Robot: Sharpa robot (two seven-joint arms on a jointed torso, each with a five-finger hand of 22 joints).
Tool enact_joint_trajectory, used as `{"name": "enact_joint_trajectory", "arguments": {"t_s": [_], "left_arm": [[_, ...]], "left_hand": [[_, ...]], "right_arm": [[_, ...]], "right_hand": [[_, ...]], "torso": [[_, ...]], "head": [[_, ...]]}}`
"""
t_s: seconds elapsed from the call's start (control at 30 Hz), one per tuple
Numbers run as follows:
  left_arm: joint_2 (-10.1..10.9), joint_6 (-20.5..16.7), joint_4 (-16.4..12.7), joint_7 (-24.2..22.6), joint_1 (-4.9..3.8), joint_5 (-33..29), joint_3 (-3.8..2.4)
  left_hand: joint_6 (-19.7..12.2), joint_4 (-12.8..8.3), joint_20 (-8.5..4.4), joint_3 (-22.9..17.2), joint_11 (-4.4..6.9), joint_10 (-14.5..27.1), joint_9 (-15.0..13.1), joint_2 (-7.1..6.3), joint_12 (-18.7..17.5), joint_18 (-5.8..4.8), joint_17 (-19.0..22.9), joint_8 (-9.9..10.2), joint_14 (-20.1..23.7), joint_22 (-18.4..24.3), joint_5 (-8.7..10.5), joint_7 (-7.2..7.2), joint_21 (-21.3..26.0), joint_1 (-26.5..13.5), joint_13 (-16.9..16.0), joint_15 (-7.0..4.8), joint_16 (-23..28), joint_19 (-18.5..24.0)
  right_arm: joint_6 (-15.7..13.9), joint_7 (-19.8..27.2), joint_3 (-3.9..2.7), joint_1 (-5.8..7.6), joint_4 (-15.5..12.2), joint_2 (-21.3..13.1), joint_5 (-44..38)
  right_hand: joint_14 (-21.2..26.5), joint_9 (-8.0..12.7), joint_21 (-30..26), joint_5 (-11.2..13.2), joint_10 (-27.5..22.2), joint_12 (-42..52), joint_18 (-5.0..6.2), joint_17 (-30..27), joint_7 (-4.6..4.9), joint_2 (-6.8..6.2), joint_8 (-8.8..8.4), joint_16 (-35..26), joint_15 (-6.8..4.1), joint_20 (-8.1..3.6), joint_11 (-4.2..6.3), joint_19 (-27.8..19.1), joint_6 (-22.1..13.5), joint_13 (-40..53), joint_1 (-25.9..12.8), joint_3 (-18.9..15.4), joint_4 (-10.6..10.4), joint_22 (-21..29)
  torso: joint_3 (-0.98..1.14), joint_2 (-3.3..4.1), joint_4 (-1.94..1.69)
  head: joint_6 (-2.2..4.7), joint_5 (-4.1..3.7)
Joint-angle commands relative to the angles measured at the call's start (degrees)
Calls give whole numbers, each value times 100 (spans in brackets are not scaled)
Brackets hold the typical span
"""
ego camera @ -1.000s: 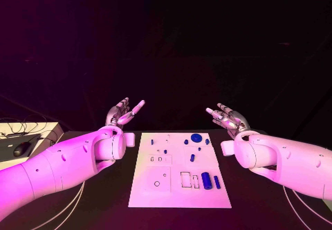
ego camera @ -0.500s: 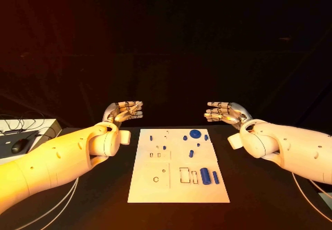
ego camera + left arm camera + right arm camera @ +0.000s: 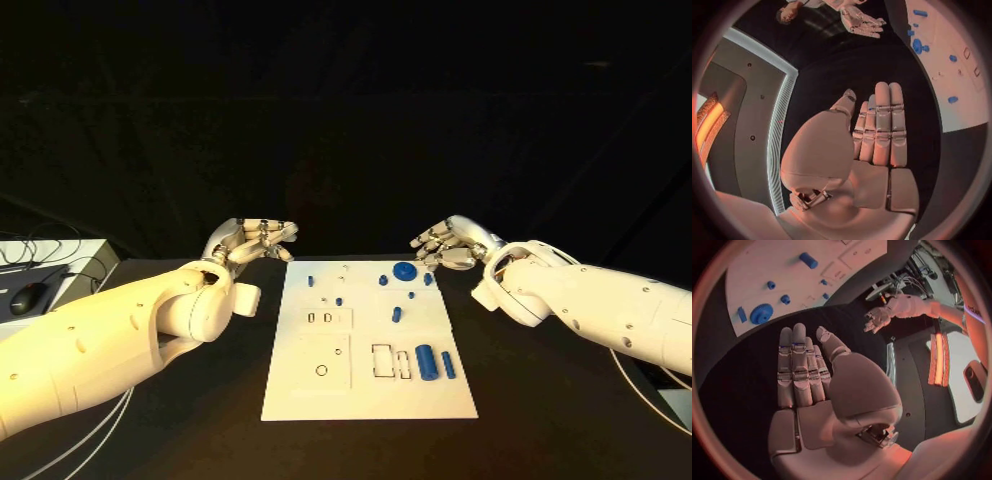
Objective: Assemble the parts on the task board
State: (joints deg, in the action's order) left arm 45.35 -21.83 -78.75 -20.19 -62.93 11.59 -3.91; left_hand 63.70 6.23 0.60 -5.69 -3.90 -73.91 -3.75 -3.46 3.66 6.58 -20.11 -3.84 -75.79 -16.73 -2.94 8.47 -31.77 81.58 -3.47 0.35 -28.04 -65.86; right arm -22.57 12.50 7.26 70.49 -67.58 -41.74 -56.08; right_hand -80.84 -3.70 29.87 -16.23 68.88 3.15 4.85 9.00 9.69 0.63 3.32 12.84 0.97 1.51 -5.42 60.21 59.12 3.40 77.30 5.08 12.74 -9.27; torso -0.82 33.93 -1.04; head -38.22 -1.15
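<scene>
Black table [image 3: 577, 420] below, dark backdrop beyond, and the white task board [image 3: 369, 395] lies flat between the 2 arms. Blue parts [image 3: 427, 361] sit scattered on it: a round gear-like disc [image 3: 404, 270] at the far end, a stubby cylinder near the close end. Left hand [image 3: 257, 240] hovers past the board's far left corner, fingers curled in, holding nothing. Right hand [image 3: 450, 246] hangs off the far right corner, just beside the disc, fingers bent inward, also carrying nothing.

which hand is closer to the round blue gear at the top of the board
Right. The right hand hovers just beside the gear; the left hand is beyond the task board's opposite edge.
</scene>
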Motion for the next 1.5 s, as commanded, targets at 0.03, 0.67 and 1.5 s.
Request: {"name": "enact_joint_trajectory", "arguments": {"t_s": [0.03, 0.67, 1.5], "left_arm": [[111, 209, -244, 38, 2, 173, -23], [441, 314, -885, 139, 1, 183, -230], [474, 404, -943, 228, 3, 248, -245]], "left_hand": [[-42, -26, 6, 16, -48, 94, 7, 35, -21, -110, -103, 20, 263, -58, 7, -4, -53, -42, 0, 39, -24, 207], [-123, -86, 88, 128, -96, 208, 5, 63, -19, -112, -63, 17, 340, -49, 9, 10, -82, -124, -1, 103, 341, 483], [-188, -98, 115, 258, -126, 288, 5, 86, -18, -100, -92, 17, 286, 56, 9, 38, -52, -150, -1, 123, 514, 471]], "right_arm": [[-50, -658, -14, 19, 93, 113, -1565], [-364, -1192, -57, 173, 476, 640, -2927], [391, -1664, -57, 150, 548, 805, -4075]], "right_hand": [[-578, -30, 970, -148, 425, 32, 83, 1121, -119, -246, 47, 1910, -343, -493, 181, 910, 349, 27, -105, -18, 122, -567], [-310, -35, 4892, -591, 477, 42, 50, 2955, -166, -568, 26, 3834, -351, -523, 216, 2403, 399, 40, -384, 600, 146, -5809], [-98, -41, 4250, -407, -517, 38, 278, 2121, -185, -880, 27, 4460, -174, -323, -28, 2440, 500, 20, -125, 372, -550, -5653]], "torso": [[-39, 144, -69], [-195, 483, -328], [-299, 697, -473]], "head": [[25, -70], [98, -297], [110, -449]]}}
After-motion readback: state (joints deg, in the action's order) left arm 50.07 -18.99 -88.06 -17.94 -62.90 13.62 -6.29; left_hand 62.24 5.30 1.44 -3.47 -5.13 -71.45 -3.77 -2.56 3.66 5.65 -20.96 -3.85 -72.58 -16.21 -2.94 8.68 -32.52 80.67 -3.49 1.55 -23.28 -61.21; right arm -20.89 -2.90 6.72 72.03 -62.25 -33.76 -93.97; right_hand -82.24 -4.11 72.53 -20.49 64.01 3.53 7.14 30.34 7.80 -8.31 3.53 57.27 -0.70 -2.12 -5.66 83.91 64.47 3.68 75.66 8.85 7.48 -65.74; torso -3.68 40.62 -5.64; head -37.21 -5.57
